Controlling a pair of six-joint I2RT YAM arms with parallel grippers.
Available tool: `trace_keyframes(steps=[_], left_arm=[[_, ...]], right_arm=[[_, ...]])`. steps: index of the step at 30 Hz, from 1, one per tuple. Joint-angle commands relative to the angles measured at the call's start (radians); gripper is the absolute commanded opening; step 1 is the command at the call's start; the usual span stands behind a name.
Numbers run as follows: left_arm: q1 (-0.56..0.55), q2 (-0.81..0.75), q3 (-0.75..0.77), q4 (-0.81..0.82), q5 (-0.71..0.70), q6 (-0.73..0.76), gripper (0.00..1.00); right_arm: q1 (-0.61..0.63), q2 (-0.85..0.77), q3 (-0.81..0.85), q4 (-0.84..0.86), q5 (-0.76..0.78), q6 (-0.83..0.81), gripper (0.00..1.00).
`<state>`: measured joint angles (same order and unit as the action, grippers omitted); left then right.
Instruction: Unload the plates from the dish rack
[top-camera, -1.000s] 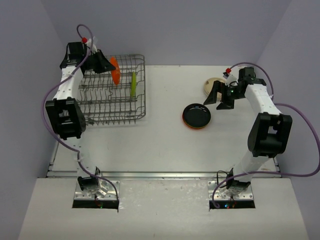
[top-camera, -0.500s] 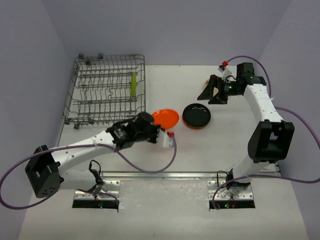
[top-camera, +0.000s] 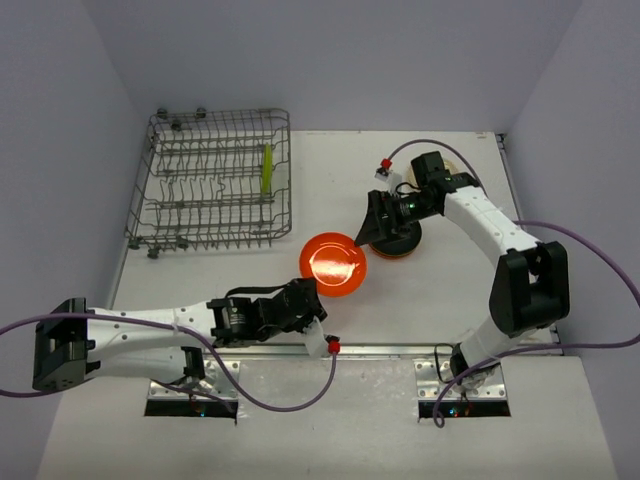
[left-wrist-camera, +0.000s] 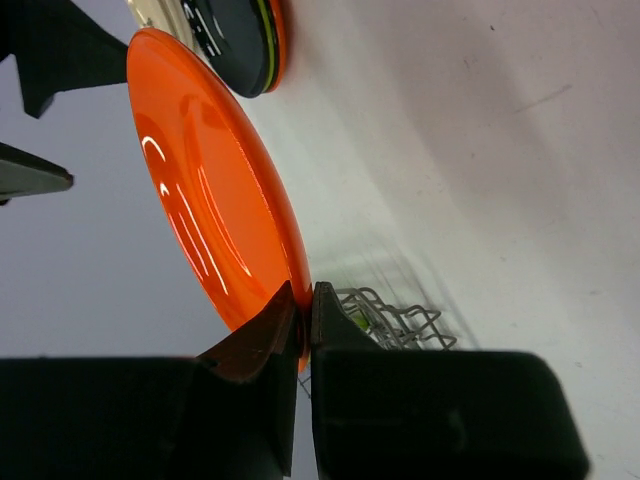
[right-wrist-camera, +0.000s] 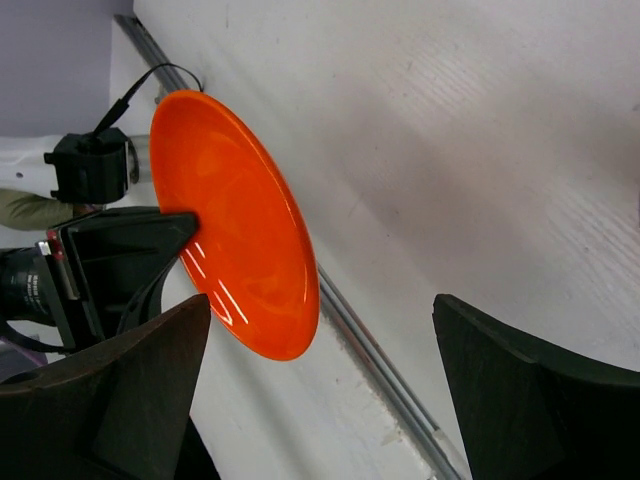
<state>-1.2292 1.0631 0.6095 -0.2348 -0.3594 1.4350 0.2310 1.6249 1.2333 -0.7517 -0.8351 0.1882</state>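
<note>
Left hand (left-wrist-camera: 303, 300) clamped on orange plate (top-camera: 335, 265) rim. Right hand (top-camera: 388, 230) spread wide, empty, over black-topped plate stack (left-wrist-camera: 235, 40) just beside. Lime plate (top-camera: 267, 168) upright in dish rack (top-camera: 210, 240).

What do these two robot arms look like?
The left arm and right arm are white tubes with chunky black joints. A purple cable loops along each, with a small red cap near the wrist. The left hand and right hand are black, each with two wedge-shaped fingers.

White table (top-camera: 330, 180), wire dish rack (top-camera: 215, 185) far left, stacked plates (top-camera: 402, 247) centre right
</note>
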Motion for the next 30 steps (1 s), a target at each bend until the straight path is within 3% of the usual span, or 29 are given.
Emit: trace_keyframes(steps=[1, 5, 8, 10, 11, 12, 13, 14, 15, 17, 20, 24, 26, 30], left_arm=[[-0.01, 0.016, 0.058, 0.104, -0.043, 0.031, 0.0], [-0.01, 0.021, 0.059, 0.107, -0.044, 0.029, 0.0], [-0.01, 0.019, 0.06, 0.118, -0.048, 0.027, 0.0], [-0.01, 0.018, 0.061, 0.136, -0.056, 0.027, 0.01], [-0.01, 0.018, 0.061, 0.148, -0.059, 0.029, 0.03], [-0.01, 0.018, 0.061, 0.16, -0.066, 0.028, 0.1], [-0.01, 0.019, 0.062, 0.171, -0.075, 0.021, 0.27], [-0.008, 0.021, 0.067, 0.181, -0.082, 0.01, 0.58], [-0.001, 0.02, 0.072, 0.184, -0.085, -0.006, 0.76], [0.032, 0.023, 0.105, 0.196, -0.085, -0.085, 0.98], [0.126, 0.075, 0.253, 0.143, -0.068, -0.291, 1.0], [0.437, 0.215, 0.537, 0.055, -0.027, -0.633, 1.0], [0.543, 0.317, 0.718, -0.049, -0.006, -0.834, 1.0], [0.748, 0.474, 0.947, -0.25, 0.117, -1.096, 1.0]], right_arm=[[0.045, -0.026, -0.022, 0.045, -0.001, -0.037, 0.82], [0.066, -0.031, -0.038, 0.064, -0.007, -0.039, 0.5], [0.079, -0.03, -0.043, 0.057, 0.013, -0.057, 0.34], [0.085, -0.031, -0.049, 0.055, 0.042, -0.07, 0.09], [0.085, -0.032, -0.049, 0.055, 0.067, -0.072, 0.03], [0.085, -0.035, -0.048, 0.055, 0.085, -0.074, 0.0], [0.085, -0.039, -0.047, 0.053, 0.098, -0.078, 0.0], [0.083, -0.045, -0.046, 0.051, 0.115, -0.084, 0.0], [0.074, -0.049, -0.043, 0.052, 0.129, -0.084, 0.0], [0.052, -0.056, -0.038, 0.051, 0.139, -0.083, 0.0], [-0.055, -0.043, -0.018, 0.048, 0.132, -0.068, 0.0], [-0.223, 0.004, 0.031, 0.043, 0.18, -0.061, 0.0], [-0.266, 0.039, 0.05, 0.046, 0.204, -0.07, 0.0], [-0.302, 0.103, 0.098, 0.044, 0.24, -0.081, 0.0]])
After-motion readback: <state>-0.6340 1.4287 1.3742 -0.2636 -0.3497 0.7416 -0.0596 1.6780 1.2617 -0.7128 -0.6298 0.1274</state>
